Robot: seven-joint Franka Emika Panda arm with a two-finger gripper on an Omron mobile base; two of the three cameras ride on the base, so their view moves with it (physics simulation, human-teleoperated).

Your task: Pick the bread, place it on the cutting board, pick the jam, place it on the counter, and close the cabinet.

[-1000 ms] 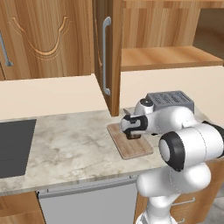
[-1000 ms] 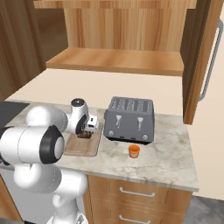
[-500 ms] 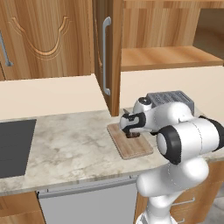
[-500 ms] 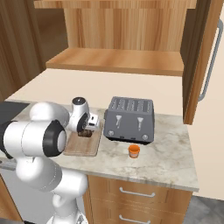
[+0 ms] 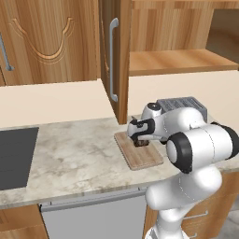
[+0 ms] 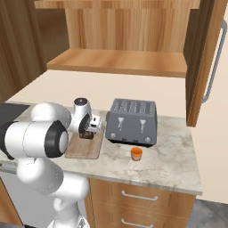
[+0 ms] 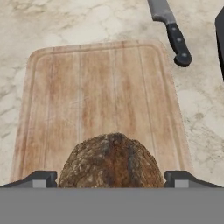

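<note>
The bread (image 7: 111, 162), a dark brown lumpy ball, is held just above the near end of the wooden cutting board (image 7: 105, 87). My gripper (image 7: 111, 178) is closed on it, one fingertip on each side. From the base, the gripper (image 5: 140, 136) (image 6: 87, 129) hangs over the board (image 5: 144, 158) (image 6: 84, 149). The small orange jam (image 6: 136, 153) stands on the marbled counter (image 6: 169, 164) in front of the toaster. The wooden cabinet door (image 5: 112, 60) (image 6: 209, 62) is open.
A grey toaster (image 6: 132, 121) (image 5: 183, 104) stands right of the board. A black-handled knife (image 7: 171, 31) lies on the counter beyond the board. A dark cooktop (image 5: 14, 156) sits at the left. The open cabinet's shelf (image 6: 120, 62) is above the back wall.
The arm's elbow has shifted a little; the gripper stays closed on the bread above the board.
</note>
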